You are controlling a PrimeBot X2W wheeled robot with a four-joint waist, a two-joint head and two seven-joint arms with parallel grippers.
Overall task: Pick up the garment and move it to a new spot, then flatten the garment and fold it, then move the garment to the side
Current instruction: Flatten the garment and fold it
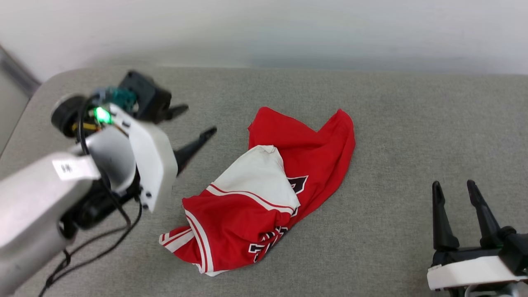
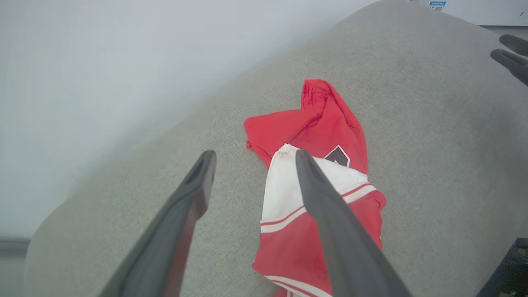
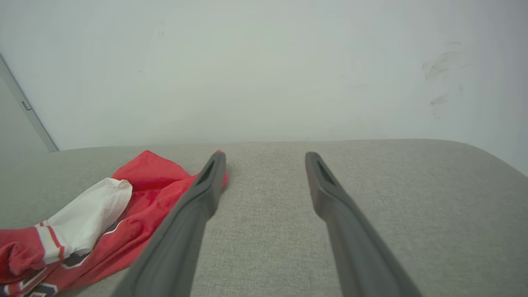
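Note:
The garment (image 1: 264, 189) lies crumpled on the grey table (image 1: 392, 123), red with a white sleeve on top and bits of black lettering showing. My left gripper (image 1: 197, 120) hangs open above the table just left of it, fingers spread and empty. In the left wrist view the garment (image 2: 326, 123) lies past the open left gripper (image 2: 253, 154), apart from the fingers. My right gripper (image 1: 453, 187) stands open at the lower right, well clear of the cloth. In the right wrist view the garment (image 3: 136, 181) lies to the left of the right gripper (image 3: 266, 154).
A pale wall (image 1: 264, 29) runs along the table's far edge. The table's rounded left corner (image 1: 49, 86) drops away beside my left arm. Bare grey surface stretches right of the garment.

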